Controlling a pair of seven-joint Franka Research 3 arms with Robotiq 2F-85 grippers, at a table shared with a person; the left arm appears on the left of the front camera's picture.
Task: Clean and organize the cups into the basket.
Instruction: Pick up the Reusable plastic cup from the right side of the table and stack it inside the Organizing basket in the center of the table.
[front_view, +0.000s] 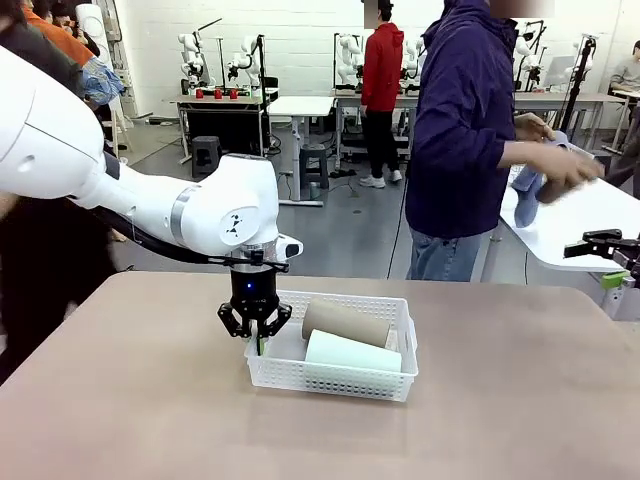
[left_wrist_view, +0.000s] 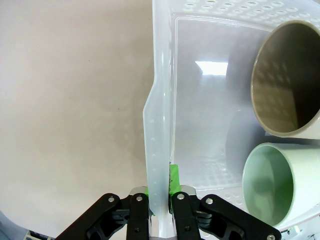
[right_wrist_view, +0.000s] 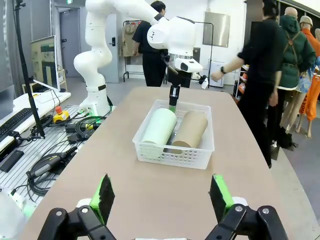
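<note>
In the front view the left gripper points straight down at the left end of the basket, which sits near the middle of the table. From here it is hard to tell just how the jaws meet the plastic. The left wrist view settles it. The left gripper is closed tight on the basket's end wall, with one green pad inside the wall and the other outside. That view also looks into the open mouths of both cups, which face the pinched end: the brown cup above and the green cup below it. Both lie on their sides on the basket floor. The front view gives their flanks instead, with the brown cup on the far side and the green cup on the near side, side by side along the basket's length. The right wrist view looks down the table from its end. It shows the basket with the green cup and brown cup base-first, and the left gripper at the far wall. In its foreground the right gripper hangs above bare tabletop, well apart from the basket, with jaws spread wide and nothing between them. In the front view a person stands past the far right of the table, turned aside and holding a blue cloth.
</note>
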